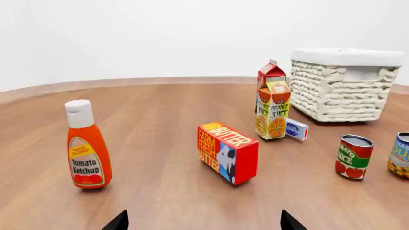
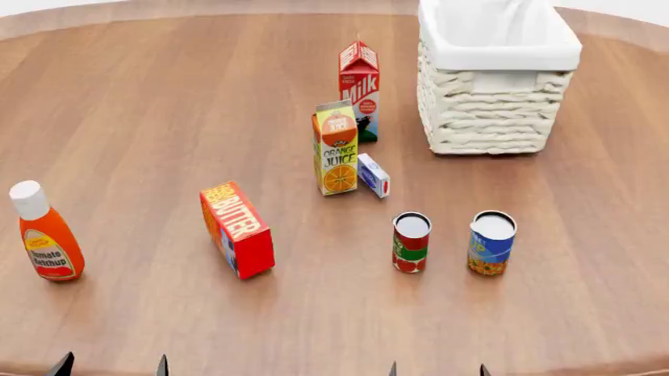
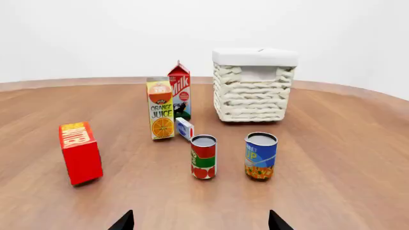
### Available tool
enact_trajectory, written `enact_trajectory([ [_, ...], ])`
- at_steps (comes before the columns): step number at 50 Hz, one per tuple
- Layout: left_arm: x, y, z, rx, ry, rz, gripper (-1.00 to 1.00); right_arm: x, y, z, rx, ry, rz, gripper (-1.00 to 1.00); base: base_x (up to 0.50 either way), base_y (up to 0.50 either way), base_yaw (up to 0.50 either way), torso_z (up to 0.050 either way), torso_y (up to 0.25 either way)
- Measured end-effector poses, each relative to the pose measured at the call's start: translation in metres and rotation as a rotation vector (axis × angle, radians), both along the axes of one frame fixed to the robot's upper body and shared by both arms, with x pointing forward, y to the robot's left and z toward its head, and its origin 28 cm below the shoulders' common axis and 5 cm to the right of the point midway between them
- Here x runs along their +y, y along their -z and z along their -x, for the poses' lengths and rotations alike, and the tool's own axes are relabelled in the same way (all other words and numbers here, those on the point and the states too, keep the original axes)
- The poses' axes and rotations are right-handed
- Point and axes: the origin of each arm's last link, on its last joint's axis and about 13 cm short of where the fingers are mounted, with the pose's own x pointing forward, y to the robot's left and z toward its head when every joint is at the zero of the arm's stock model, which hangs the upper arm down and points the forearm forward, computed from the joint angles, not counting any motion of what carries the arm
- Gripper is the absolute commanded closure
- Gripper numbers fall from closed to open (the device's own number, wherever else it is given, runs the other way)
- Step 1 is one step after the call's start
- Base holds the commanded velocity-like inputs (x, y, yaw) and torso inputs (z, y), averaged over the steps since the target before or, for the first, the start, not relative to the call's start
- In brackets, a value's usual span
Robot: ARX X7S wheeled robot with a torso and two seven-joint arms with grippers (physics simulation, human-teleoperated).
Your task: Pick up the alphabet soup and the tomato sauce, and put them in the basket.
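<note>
On my head view, left to right: the tomato sauce (image 2: 411,242) and alphabet soup (image 2: 491,242) stand side by side at lower centre, apart, with the basket (image 2: 497,117) upper right. Both grippers, left gripper (image 2: 111,366) and right gripper (image 2: 436,369), are spread wide and empty. Reaching for one can could topple its neighbour. Only the head and left wrist views show the ketchup bottle (image 1: 86,146) label clearly.
</note>
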Motion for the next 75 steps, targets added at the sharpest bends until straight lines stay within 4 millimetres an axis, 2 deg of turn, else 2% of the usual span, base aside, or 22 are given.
enact_trajectory([
  [16,0.0,0.0,0.0,-0.006,0.009,-0.002,-1.0,0.0,0.001,0.0,-0.01,-0.004,0.007,-1.0,0.0,0.0,0.0,0.0,0.0],
  [20,0.002,-0.005,-0.001,-0.027,0.001,-0.01,-1.0,-0.001,-0.005,-0.001,-0.032,0.003,0.012,-1.0,0.0,0.0,0.0,0.0,0.0],
  [26,0.011,-0.028,-0.004,-0.109,-0.027,-0.027,-1.0,-0.004,-0.029,-0.005,-0.109,0.018,0.043,-1.0,0.0,0.0,0.0,0.0,0.0],
  [33,0.019,-0.068,0.0,-0.258,-0.043,-0.074,-1.0,-0.006,-0.067,-0.006,-0.223,0.031,0.063,-1.0,0.0,0.0,0.0,0.0,0.0],
  [42,0.023,-0.11,0.019,-0.44,-0.052,-0.09,-1.0,-0.006,-0.111,0.009,-0.377,0.03,0.073,-1.0,0.0,0.0,0.0,0.037,0.031],
  [48,0.025,-0.127,0.028,-0.519,-0.074,-0.068,-1.0,-0.006,-0.129,0.02,-0.447,0.026,0.078,-1.0,0.0,0.0,0.0,0.05,0.047],
  [62,0.027,-0.144,0.039,-0.601,-0.099,-0.026,-1.0,-0.004,-0.144,0.031,-0.519,0.02,0.083,-1.0,0.0,0.0,0.0,0.05,0.045],
  [75,0.026,-0.146,0.04,-0.606,-0.095,-0.016,-1.0,-0.002,-0.147,0.036,-0.545,0.013,0.083,-1.0,0.0,0.0,0.0,0.05,0.047],
])
